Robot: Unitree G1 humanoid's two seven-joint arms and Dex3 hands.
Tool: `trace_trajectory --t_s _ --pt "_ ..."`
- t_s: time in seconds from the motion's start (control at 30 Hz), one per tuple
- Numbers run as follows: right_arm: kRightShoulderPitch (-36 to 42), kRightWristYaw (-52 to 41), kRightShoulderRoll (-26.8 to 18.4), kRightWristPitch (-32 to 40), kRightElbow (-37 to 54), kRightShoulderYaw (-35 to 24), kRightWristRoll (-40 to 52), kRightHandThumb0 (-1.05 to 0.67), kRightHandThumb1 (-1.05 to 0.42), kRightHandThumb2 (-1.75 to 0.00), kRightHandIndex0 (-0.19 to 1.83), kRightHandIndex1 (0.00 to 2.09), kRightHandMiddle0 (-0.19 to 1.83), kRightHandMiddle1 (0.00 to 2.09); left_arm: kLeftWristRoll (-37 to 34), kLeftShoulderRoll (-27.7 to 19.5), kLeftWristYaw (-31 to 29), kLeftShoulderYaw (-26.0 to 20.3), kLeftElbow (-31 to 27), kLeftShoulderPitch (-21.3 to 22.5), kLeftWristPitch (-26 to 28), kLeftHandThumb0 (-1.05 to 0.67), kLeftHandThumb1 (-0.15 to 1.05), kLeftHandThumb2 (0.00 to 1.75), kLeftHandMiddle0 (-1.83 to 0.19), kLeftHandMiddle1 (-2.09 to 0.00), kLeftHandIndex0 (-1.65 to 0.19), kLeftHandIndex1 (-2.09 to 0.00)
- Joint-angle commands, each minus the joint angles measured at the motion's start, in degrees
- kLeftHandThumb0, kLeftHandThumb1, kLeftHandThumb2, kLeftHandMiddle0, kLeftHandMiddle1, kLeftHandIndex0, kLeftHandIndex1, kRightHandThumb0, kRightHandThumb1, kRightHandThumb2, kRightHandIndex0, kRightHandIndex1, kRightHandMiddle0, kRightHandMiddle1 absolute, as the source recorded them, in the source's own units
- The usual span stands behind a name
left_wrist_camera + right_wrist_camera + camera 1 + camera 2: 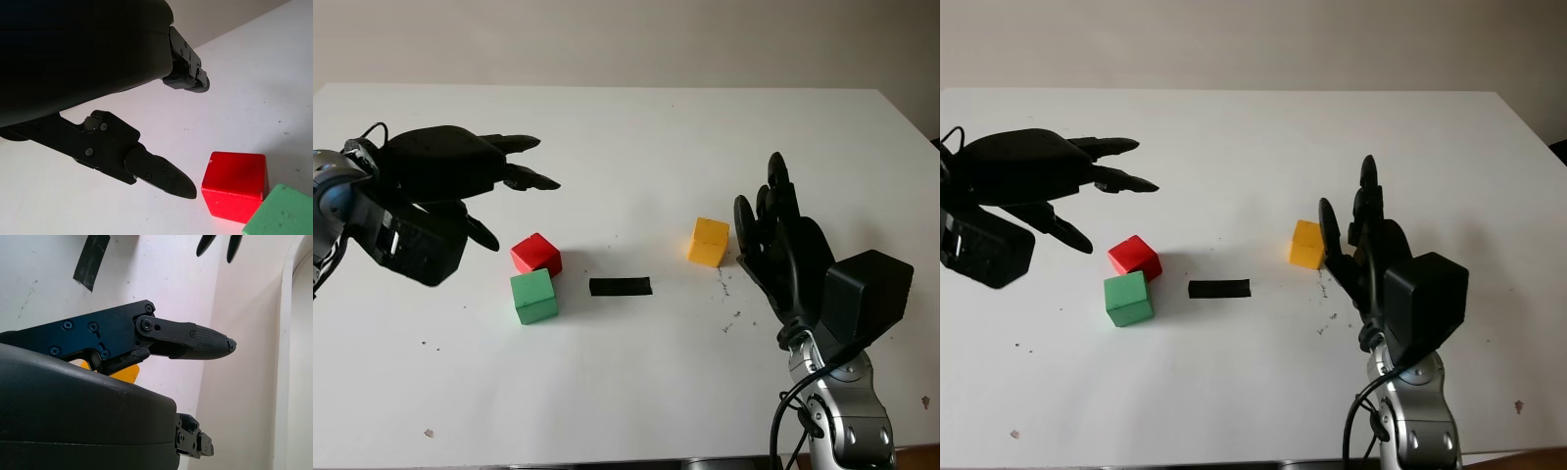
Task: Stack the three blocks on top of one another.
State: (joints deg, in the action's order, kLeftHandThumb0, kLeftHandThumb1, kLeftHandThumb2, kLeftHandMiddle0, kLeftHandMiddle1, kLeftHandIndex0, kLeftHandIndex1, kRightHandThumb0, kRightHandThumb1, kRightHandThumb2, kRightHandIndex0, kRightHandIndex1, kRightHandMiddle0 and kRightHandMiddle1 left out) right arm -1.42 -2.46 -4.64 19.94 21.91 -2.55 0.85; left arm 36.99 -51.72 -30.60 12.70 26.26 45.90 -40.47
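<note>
A red block (536, 254) and a green block (533, 296) sit close together on the white table (636, 392), left of centre, the green one nearer to me. A yellow block (709, 241) stands apart to the right. My left hand (524, 201) hovers above and to the left of the red block (234, 186), open and holding nothing; its fingers (161, 174) point toward that block. My right hand (759, 191) is open just right of the yellow block (124, 373), fingers pointing away from me, not touching it.
A strip of black tape (621, 286) lies flat on the table between the two groups of blocks. The table's far edge meets a pale wall (626, 39). Small dark specks mark the surface near the right hand.
</note>
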Motion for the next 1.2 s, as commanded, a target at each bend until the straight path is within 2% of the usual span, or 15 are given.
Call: trace_trajectory --t_s 0.0,0.27,0.63,1.17 --pt "0.1 -0.1 -0.3 0.3 0.9 0.0 0.2 -0.68 -1.05 -0.54 -0.19 0.0 -0.18 0.05 0.9 -0.8 1.3 0.7 -0.9 -0.1 -0.6 -0.5 0.84 0.05 0.08 -0.04 -0.3 -0.05" --pt "-0.1 -0.2 -0.3 1.1 1.1 0.1 0.1 -0.67 -1.05 -0.56 -0.19 0.0 -0.19 0.05 4.0 0.1 5.4 3.0 0.5 -0.8 -3.4 -0.55 0.88 0.06 0.12 -0.04 -0.29 -0.04" --pt "0.1 -0.4 -0.7 2.4 1.9 -0.2 0.1 -0.69 -1.05 -0.56 -0.19 0.0 -0.19 0.05 1.4 1.8 5.8 4.5 3.6 -1.6 -3.6 -0.63 0.89 0.06 0.12 -0.05 -0.33 -0.06" --pt "0.2 -0.2 -0.4 2.3 2.0 -0.4 0.1 -0.68 -1.05 -0.54 -0.19 0.0 -0.18 0.06 6.2 1.5 9.6 6.6 4.4 -1.8 -3.0 -0.62 0.9 0.06 0.11 -0.06 -0.32 -0.06"
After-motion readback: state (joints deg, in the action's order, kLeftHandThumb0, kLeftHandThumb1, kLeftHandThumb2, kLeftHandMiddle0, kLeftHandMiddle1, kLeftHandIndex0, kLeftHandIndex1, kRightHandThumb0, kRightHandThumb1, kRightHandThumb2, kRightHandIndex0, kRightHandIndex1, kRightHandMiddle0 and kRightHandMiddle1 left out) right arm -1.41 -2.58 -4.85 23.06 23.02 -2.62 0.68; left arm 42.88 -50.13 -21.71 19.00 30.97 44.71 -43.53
